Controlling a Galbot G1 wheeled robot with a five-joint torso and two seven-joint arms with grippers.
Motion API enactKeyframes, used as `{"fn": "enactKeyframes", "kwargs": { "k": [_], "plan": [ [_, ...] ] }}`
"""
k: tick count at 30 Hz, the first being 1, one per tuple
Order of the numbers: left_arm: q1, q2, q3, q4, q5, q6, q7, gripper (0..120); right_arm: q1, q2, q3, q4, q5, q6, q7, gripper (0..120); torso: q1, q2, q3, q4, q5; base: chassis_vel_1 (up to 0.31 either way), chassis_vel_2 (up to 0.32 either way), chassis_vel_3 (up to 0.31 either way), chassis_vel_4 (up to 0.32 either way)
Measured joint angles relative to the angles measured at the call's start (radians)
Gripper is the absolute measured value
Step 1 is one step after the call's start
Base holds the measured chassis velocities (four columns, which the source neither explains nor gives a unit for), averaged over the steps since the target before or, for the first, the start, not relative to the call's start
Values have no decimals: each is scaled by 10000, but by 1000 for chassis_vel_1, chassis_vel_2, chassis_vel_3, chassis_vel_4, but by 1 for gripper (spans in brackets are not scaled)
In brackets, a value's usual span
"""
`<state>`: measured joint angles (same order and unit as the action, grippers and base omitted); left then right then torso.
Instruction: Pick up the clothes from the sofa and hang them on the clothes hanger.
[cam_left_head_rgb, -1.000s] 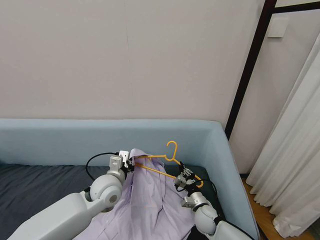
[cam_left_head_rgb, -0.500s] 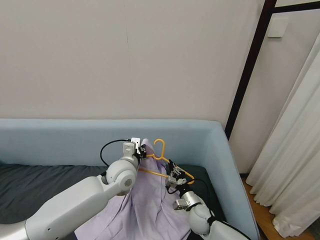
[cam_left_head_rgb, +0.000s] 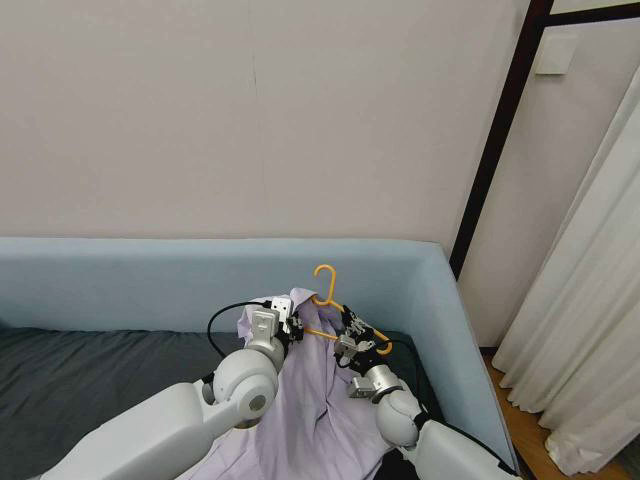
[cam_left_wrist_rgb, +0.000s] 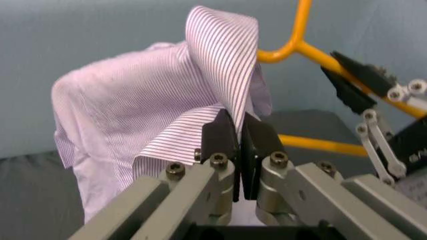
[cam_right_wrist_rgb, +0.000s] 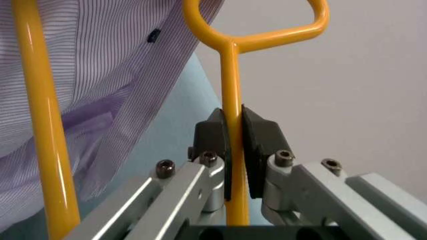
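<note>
- While the left gripper (cam_left_wrist_rgb: 239, 132) is clamped on a fold of the shirt (cam_left_wrist_rgb: 147, 100) by the collar, the top of the garment hangs raised above the sofa (cam_left_head_rgb: 120, 285) seat, w/ the rest trailing down over the cushion btwn your two arms.
- Right gripper (cam_right_wrist_rgb: 233, 125) is clenched on the hanger (cam_right_wrist_rgb: 230, 75), pads pinching the yellow bar just below the hook. That grip points the hook upward and leaves the far bar free for cloth.
- Hanger sits tilted, one end reaching toward the left gripper and going in under the raised shirt. That's prob. why you hold the collar end high: it opens a gap for the bar to enter.
- In the left wrist view the shirt drapes over the near end of the hanger, but the bar next to the right gripper is bare. My read: shirt is only partly on.
- Both grippers are close together, just in front of the sofa back near its corner; the lower shirt lies on the seat.
- Risk, imo: a thin pinch of fabric could slip if you pull it sideways.
</note>
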<state>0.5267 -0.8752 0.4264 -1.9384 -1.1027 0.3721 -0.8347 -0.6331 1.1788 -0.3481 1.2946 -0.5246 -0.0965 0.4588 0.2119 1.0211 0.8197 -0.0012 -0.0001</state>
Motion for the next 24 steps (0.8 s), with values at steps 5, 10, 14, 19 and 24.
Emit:
{"fn": "enactKeyframes", "kwargs": {
  "k": [5, 10, 14, 19, 24],
  "plan": [
    [997, -170, -390, -371, 606, -216, 12, 0, 72, -118, -107, 196, -87, 224, -102, 5, -1, 0, 0, 1, -2, 0, 0, 0, 0],
    [1365, -237, -680, -360, 727, -250, -1, 0, 77, -101, -147, 432, -109, 736, -101, 5, 0, 0, -1, -1, -1, 0, 0, 0, 0],
    [1631, -74, -975, -504, 751, -63, 199, 8, 15, 38, 24, 499, -374, 1224, 54, 5, -1, 0, 0, -1, -3, 0, 0, 0, 0],
    [2308, 510, -1498, -1020, 1179, 396, 586, 25, -120, 461, 625, 73, -1165, 2063, 470, 5, 0, 0, -1, 0, -2, 0, 0, 0, 0],
    [3808, 1700, -2811, -2081, 2380, 291, 1754, 45, -228, 1004, 1521, -412, -2796, 2899, 968, 5, -1, 1, -1, 1, -6, 0, 0, 0, 0]
  ]
}}
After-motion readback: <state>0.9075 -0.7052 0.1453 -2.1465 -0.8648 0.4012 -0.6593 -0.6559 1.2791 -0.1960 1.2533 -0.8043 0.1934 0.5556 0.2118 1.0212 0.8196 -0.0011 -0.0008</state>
